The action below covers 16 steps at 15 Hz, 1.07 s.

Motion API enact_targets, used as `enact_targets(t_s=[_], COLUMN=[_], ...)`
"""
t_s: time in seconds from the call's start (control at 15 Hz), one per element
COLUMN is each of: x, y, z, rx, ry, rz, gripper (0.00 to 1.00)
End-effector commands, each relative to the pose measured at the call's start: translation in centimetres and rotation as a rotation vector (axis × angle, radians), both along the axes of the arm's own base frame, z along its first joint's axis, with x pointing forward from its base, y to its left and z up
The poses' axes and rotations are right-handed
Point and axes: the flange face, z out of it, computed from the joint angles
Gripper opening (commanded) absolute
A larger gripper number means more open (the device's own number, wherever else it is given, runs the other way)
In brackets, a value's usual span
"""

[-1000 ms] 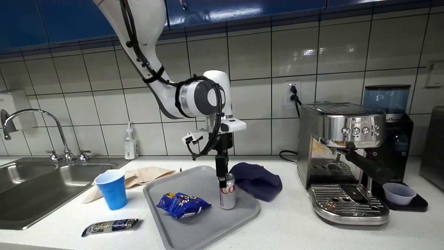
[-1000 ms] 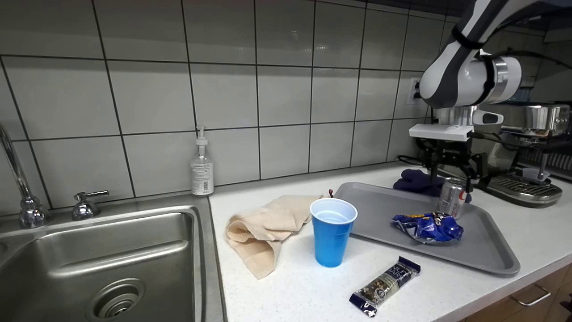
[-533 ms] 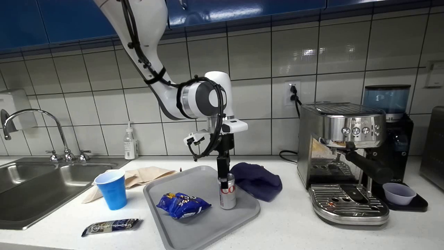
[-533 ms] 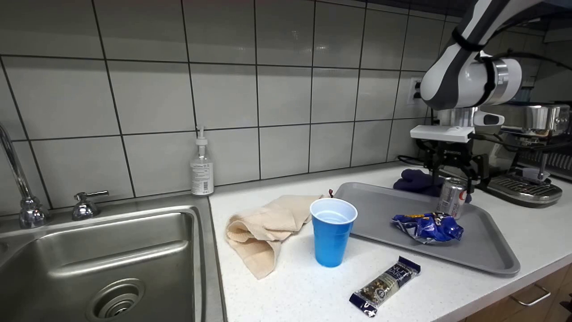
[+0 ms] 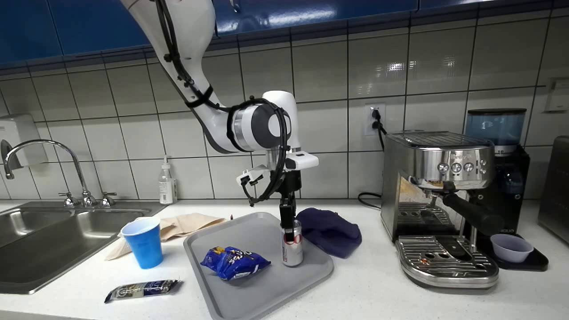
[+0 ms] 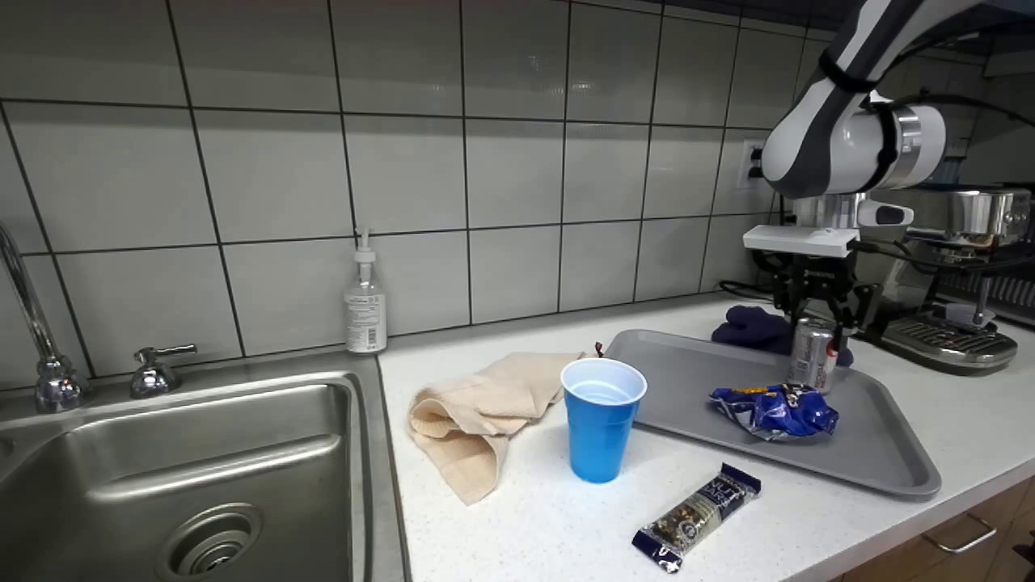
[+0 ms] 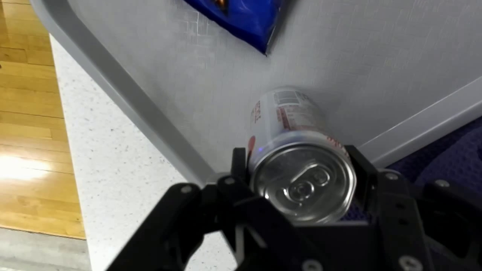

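A silver soda can (image 5: 292, 254) with red lettering stands upright on a grey tray (image 5: 273, 286). My gripper (image 6: 817, 330) comes down from above, with a black finger on each side of the can's upper part. In the wrist view the can's lid and pull tab (image 7: 301, 188) lie between the black fingers (image 7: 239, 163), which are closed against its sides. A crumpled blue snack bag (image 6: 772, 411) lies on the tray beside the can. The can's far side and part of its label are hidden by the fingers.
A navy cloth (image 5: 329, 233) lies against the tray's far edge. Near the tray are a blue cup (image 6: 600, 420), a nut bar (image 6: 697, 517) and a beige cloth (image 6: 493, 404). An espresso machine (image 5: 438, 209) and a sink (image 6: 202, 453) flank the area; a soap bottle (image 6: 365, 303) stands by the wall.
The fingers have drawn together from a wider stance onto the can. The can has shifted slightly between them, while the arm has moved very little and the other objects stay in place.
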Motion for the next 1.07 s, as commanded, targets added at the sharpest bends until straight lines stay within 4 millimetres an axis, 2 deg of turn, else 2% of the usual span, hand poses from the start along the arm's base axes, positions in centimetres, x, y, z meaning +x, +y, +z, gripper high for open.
enact_targets(t_s=[0.0, 0.47, 1.0], x=[-0.1, -1.2, -3.3], y=[-0.4, -1.3, -3.5], z=[0.7, 2.1, 4.4], rx=[0.015, 0.034, 0.056], ry=[-0.02, -0.029, -0.062], rz=[0.007, 0.002, 0.027], gripper=[0.39, 0.39, 0.39])
